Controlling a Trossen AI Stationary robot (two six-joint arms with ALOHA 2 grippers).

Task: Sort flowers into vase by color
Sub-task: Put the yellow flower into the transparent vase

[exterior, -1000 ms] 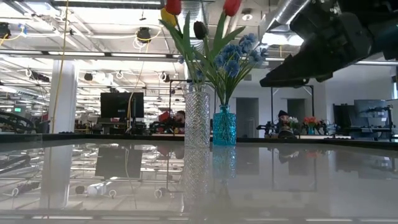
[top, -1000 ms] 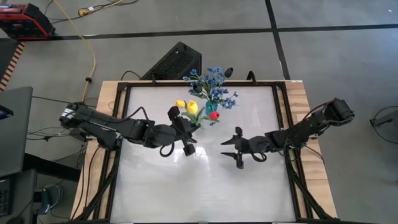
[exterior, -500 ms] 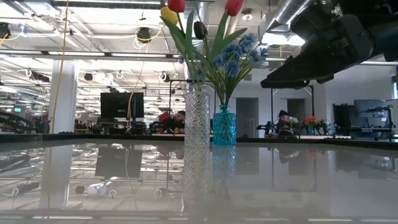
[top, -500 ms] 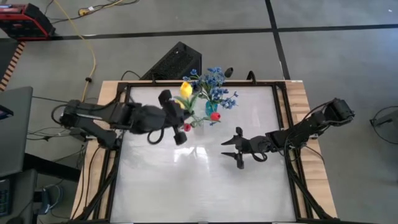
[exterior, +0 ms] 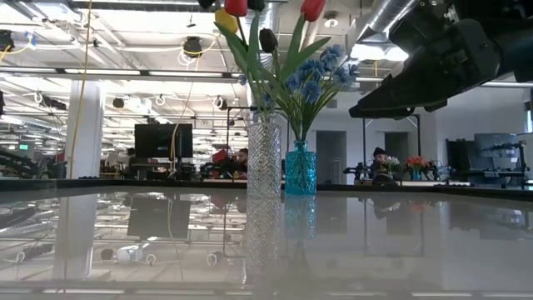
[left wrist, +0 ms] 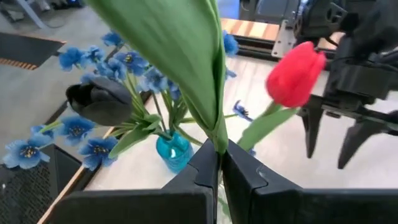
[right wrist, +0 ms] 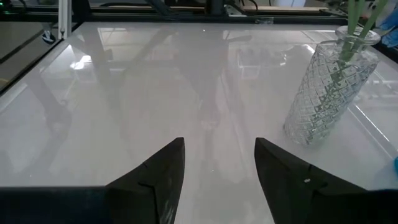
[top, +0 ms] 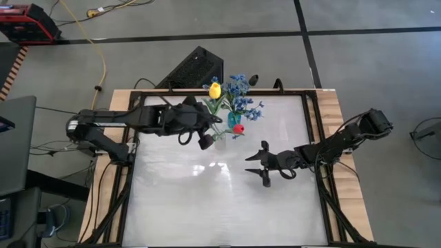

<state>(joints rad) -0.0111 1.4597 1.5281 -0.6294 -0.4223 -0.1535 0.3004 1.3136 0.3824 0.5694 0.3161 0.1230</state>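
A clear cut-glass vase (exterior: 264, 155) and a small blue vase (exterior: 301, 169) stand side by side near the table's far edge. The blue vase holds blue blossoms (top: 239, 96). A red tulip (left wrist: 295, 73), a dark bloom (left wrist: 99, 103) and another yellow tulip (exterior: 225, 20) rise from the glass vase. My left gripper (top: 204, 141) hovers over the vases, shut on a green-leafed flower; a yellow tulip (top: 215, 89) shows beyond it. My right gripper (top: 265, 165) hangs open over the table, right of the vases. My left gripper pinches a broad green leaf and stem (left wrist: 216, 140) between its two fingers (left wrist: 245, 177). The leaf runs up and away from the fingertips, and its bloom is outside the wrist view. In the high view the yellow tulip lies at its far end, lifted clear of the table.
The glass vase (right wrist: 326, 93) stands ahead of my right gripper (right wrist: 217, 162), with bare glossy table between them. A black box (top: 193, 69) sits past the table's far edge. A wooden frame (top: 331, 103) borders the table. The near half of the table is free.
My left arm has swung from near the vases up and toward the far edge, carrying the yellow tulip with it; the bloom now sits over the blue blossoms. Its gripper now shows at the top edge of the low view. The flowers in the vases stay put.
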